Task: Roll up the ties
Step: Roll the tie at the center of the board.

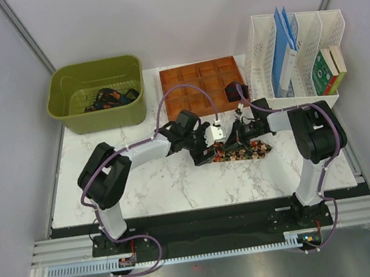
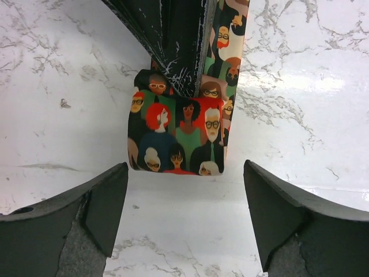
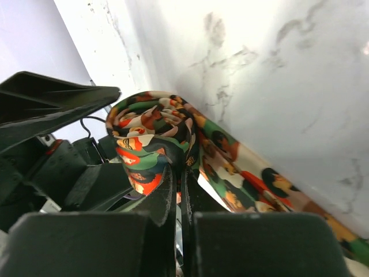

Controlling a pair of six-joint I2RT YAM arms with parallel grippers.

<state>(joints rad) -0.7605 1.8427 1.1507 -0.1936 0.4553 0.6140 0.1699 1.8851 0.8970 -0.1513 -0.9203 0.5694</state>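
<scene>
A tie [image 1: 245, 150] printed with red, green and orange faces on black lies on the marble table, its left end partly rolled. My right gripper [image 3: 185, 173] is shut on that rolled end [image 3: 153, 130]; the rest of the strip trails away to the right [image 3: 259, 184]. In the left wrist view the roll's end [image 2: 179, 138] lies just beyond my open, empty left gripper [image 2: 185, 168], with the right gripper's dark fingers [image 2: 170, 40] pinching it from the far side. In the top view the left gripper [image 1: 209, 150] and the right gripper [image 1: 233, 144] meet at the tie's left end.
A green bin [image 1: 71, 116] at the back left holds dark ties [image 1: 107, 98]. A brown compartment tray [image 1: 195, 85] at the back holds one dark roll [image 1: 235, 91]. A white file rack [image 1: 303, 94] with books stands at the back right.
</scene>
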